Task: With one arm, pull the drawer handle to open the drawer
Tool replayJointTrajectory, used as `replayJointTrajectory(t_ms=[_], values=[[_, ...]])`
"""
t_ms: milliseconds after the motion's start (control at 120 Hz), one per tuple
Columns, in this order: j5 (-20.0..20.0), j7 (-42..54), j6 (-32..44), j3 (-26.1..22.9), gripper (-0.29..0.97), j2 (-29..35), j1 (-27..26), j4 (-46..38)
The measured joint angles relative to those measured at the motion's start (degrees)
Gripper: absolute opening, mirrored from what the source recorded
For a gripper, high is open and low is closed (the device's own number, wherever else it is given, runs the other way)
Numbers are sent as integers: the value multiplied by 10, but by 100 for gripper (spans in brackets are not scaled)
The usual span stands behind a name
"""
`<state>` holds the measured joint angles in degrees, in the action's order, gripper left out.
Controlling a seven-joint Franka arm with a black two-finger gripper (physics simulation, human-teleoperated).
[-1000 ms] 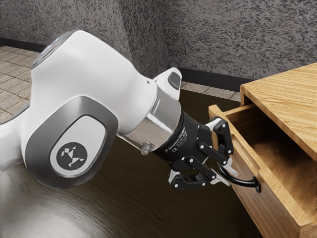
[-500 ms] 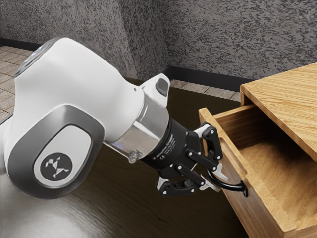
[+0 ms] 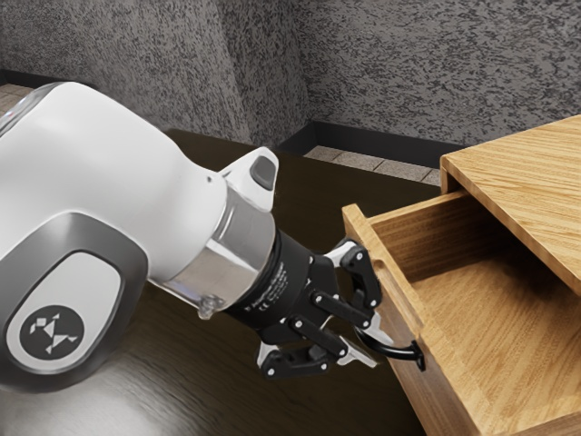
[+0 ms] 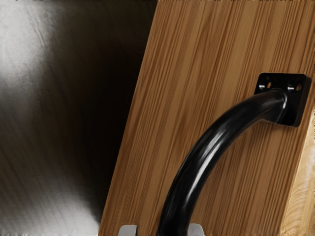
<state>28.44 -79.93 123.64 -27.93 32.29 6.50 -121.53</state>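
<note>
The drawer (image 3: pixel 399 211) sits right of centre in the exterior view and stands well out of the wooden cabinet (image 3: pixel 517 173), with its bare floor and inner walls showing. Its black handle (image 3: pixel 400 351) is an arched bar fixed on the drawer's front panel, low in the frame just right of centre. The end effector (image 3: pixel 368 338), on the only arm (image 3: pixel 109 236), reaches in from the left of the frame and is clamped on that handle, one finger on either side of the bar.

In the wrist view the handle (image 4: pixel 211 147) curves from its mounting plate (image 4: pixel 283 98) at the right edge down to the bottom centre. There it passes between two pale fingertips (image 4: pixel 129 230), with the drawer front (image 4: pixel 197 59) directly behind it.

The relation that matters is that the handle's long axis runs along the front panel, across the line of the end effector's reach. The drawer body lies beyond the bar, toward the right of the exterior frame. Any further pull, I judge, should go straight back toward the left of the frame over the dark surface (image 3: pixel 318 195), square to the panel, so the bar does not slide out of the grip
</note>
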Motion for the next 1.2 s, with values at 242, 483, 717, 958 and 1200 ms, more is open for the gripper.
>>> replayJointTrajectory(t_ms=[242, 483, 717, 958, 1200], values=[[3, -4, -18, -1, 1, 26, 2, -10], [7, -11, -34, -8, 1, 46, 9, -16], [9, -17, -64, -11, 1, 88, 28, -22], [12, -30, -120, -42, 8, 178, 64, -27], [-103, -66, -201, -61, 48, 30, 119, 193]])
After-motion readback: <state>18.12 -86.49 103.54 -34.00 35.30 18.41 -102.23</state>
